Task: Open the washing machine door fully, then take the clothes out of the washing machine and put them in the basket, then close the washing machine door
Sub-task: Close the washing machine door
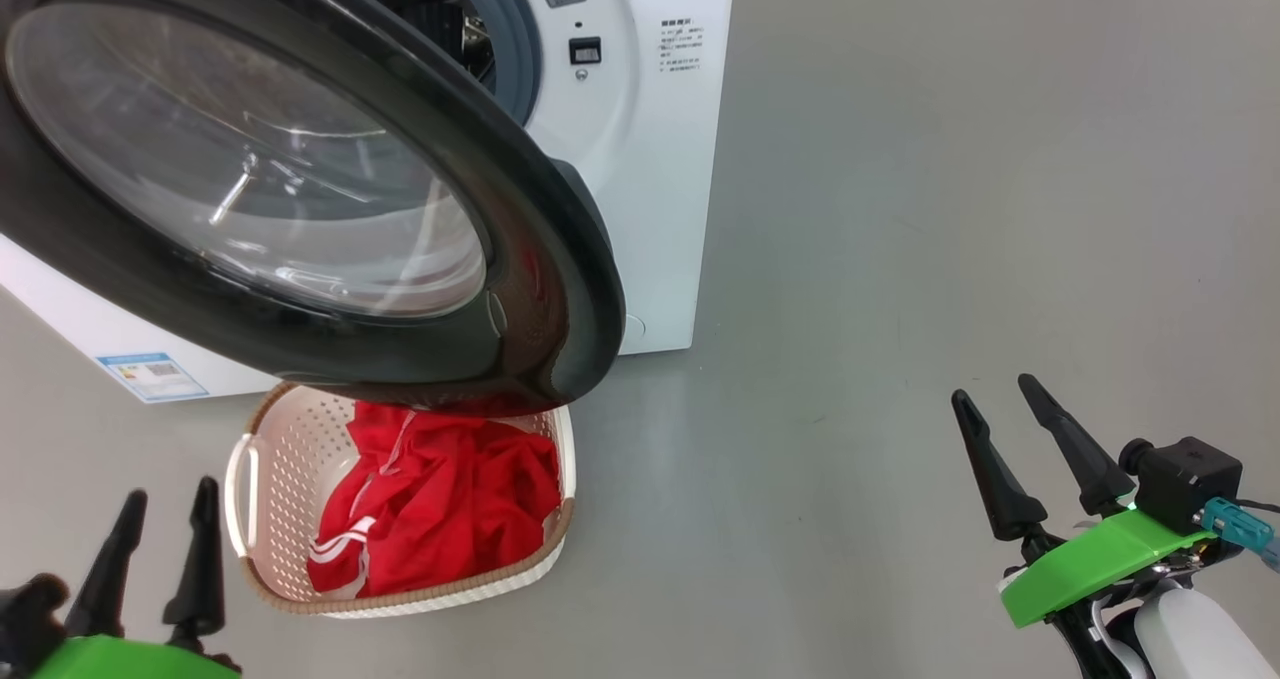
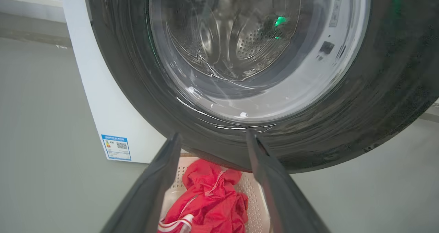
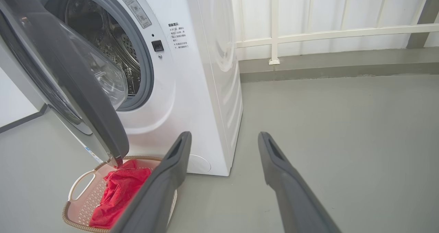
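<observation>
Item 1, left gripper (image 1: pixel 170 494): lower left of the head view. Two long dark fingers (image 1: pixel 198 559), tips up and leaning slightly right, spread wide, empty. Left green wrist plate (image 1: pixel 110 659) at the base. In its own wrist view the left gripper (image 2: pixel 213 135) has both fingers rising apart from the bottom edge.

Item 2, right gripper (image 1: pixel 993 389): lower right of the head view. Its fingers lean up and left, spread wide, empty. Right green wrist plate (image 1: pixel 1095 559) sits beneath. A black camera block (image 1: pixel 1185 479) with a teal connector (image 1: pixel 1235 524) is at its side, and the pale forearm (image 1: pixel 1195 629) below. In its own wrist view the right gripper (image 3: pixel 224 133) has its fingers parted.
</observation>
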Controlling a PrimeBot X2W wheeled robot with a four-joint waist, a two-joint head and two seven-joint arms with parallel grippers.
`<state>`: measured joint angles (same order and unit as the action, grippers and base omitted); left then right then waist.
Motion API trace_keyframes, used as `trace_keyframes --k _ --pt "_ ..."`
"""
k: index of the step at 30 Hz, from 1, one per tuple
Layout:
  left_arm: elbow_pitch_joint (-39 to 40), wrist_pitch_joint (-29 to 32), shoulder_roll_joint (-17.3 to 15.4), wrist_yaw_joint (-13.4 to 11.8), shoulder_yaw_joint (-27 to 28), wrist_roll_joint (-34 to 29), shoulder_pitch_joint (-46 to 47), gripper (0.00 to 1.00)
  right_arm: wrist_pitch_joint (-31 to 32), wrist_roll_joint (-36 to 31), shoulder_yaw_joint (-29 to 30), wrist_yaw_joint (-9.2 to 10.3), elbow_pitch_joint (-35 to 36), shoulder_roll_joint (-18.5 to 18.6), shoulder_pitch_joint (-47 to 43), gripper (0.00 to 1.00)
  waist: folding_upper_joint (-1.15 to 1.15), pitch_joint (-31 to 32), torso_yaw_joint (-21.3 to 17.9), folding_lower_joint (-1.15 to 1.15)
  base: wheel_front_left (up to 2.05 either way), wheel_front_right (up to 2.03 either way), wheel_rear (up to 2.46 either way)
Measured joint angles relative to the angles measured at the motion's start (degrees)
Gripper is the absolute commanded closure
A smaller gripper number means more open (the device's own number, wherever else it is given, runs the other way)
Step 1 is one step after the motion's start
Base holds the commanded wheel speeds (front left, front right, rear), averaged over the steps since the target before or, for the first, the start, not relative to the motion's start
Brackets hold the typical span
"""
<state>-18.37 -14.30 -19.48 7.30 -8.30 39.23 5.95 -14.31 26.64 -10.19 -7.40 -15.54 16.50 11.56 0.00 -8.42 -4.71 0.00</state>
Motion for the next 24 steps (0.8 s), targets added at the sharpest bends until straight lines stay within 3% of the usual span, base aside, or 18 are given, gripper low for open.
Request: trace_keyframes --k 5,10,16,24 --pt "4.79 0.00 6.26 0.01 6.94 -13.82 -3.68 0.00 0.00 0.00 0.13 0.00 0.08 -0.03 0.00 0.00 0.00 0.11 0.05 0.00 0.00 0.00 0.00" --pt "7.36 0.00 11.29 0.01 11.24 -22.31 -5.84 0.00 0.00 0.00 0.16 0.00 0.02 -0.11 -0.01 0.00 0.00 0.38 0.11 0.00 0.00 0.00 0.00" --pt "7.23 0.00 14.13 0.01 13.28 -25.54 -7.22 0.00 0.00 0.00 0.13 0.00 -0.11 -0.38 -0.06 0.00 0.00 0.73 0.00 0.00 0.00 0.00 0.00" --pt "7.28 0.00 15.17 0.01 14.89 -27.08 -7.39 0.00 0.00 0.00 0.07 0.00 -0.14 -0.35 -0.07 0.00 0.00 0.78 0.16 0.00 0.00 0.00 0.00"
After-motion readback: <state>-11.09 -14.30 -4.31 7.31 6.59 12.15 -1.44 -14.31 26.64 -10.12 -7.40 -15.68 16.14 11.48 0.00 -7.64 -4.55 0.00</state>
